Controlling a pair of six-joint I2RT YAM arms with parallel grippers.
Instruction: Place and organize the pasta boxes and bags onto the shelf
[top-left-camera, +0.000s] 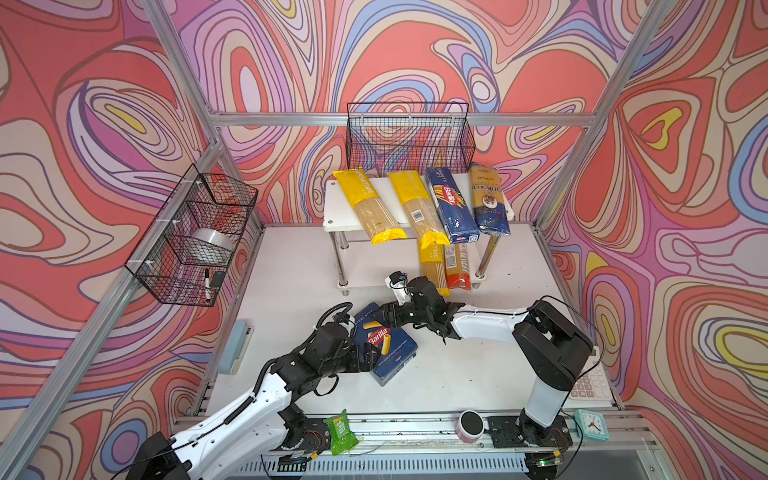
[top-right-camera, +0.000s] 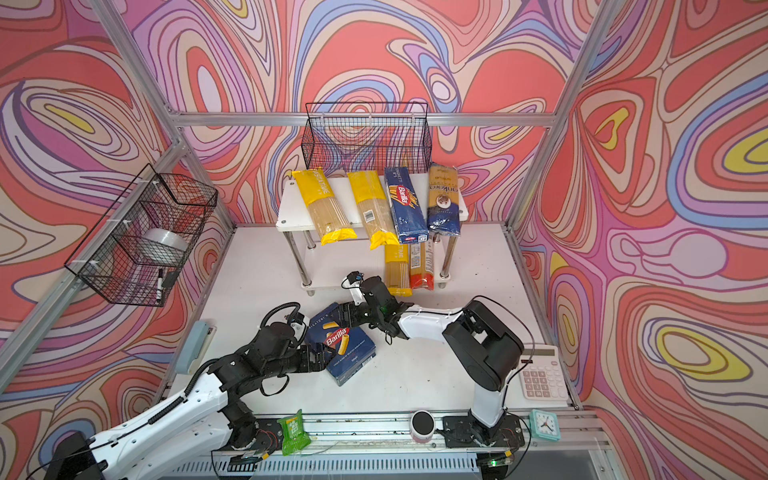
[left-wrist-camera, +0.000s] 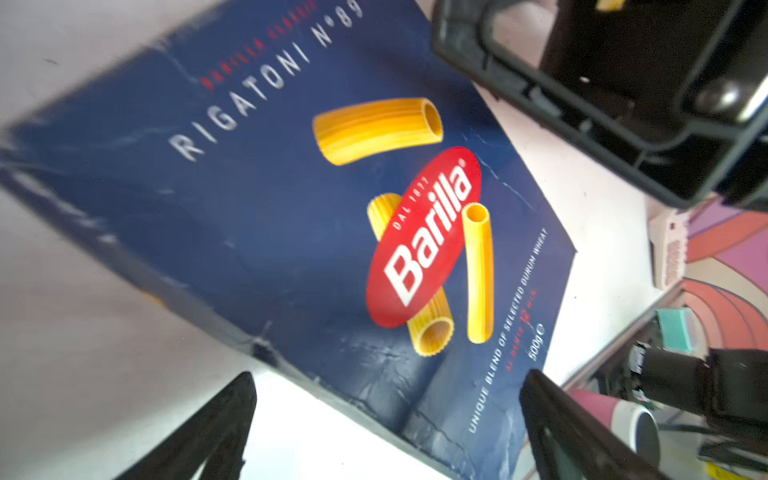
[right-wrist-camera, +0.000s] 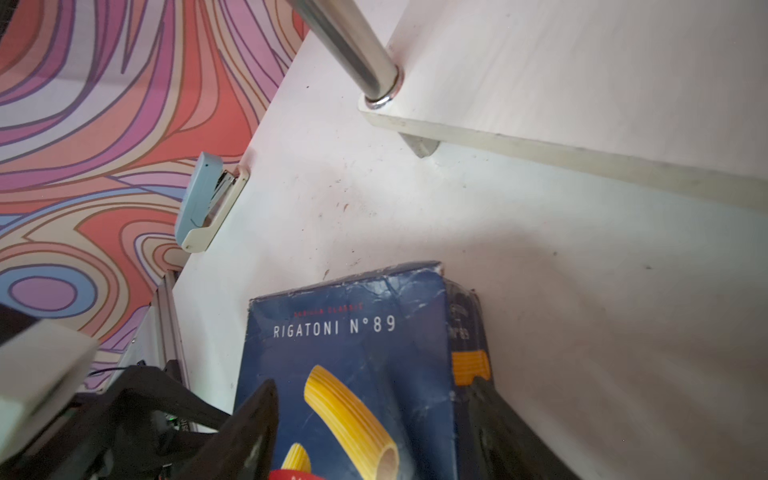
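The dark blue rigatoni box (top-left-camera: 392, 347) (left-wrist-camera: 270, 208) (right-wrist-camera: 345, 353) lies on the table in front of the shelf (top-left-camera: 336, 208). My left gripper (top-left-camera: 371, 356) (left-wrist-camera: 388, 376) is open, with the box's near corner between its fingers. My right gripper (top-left-camera: 384, 319) (right-wrist-camera: 374, 382) stands open over the box's far end, one finger above its face and the other by its side. The top board carries two yellow-ended bags (top-left-camera: 368, 205) (top-left-camera: 417, 212), the spaghetti box (top-left-camera: 451, 205) and the blue gold-topped bag (top-left-camera: 489, 199). A yellow-ended bag (top-left-camera: 432, 270) and a red-ended bag (top-left-camera: 457, 266) lie on the lower board.
Black wire baskets hang on the back wall (top-left-camera: 409, 137) and the left wall (top-left-camera: 195, 237). A blue stapler (top-left-camera: 236, 347) lies at the table's left edge and a calculator (top-left-camera: 590, 382) at the right. A green packet (top-left-camera: 341, 432), a pink cup (top-left-camera: 470, 426) and a clock (top-left-camera: 592, 424) sit along the front rail.
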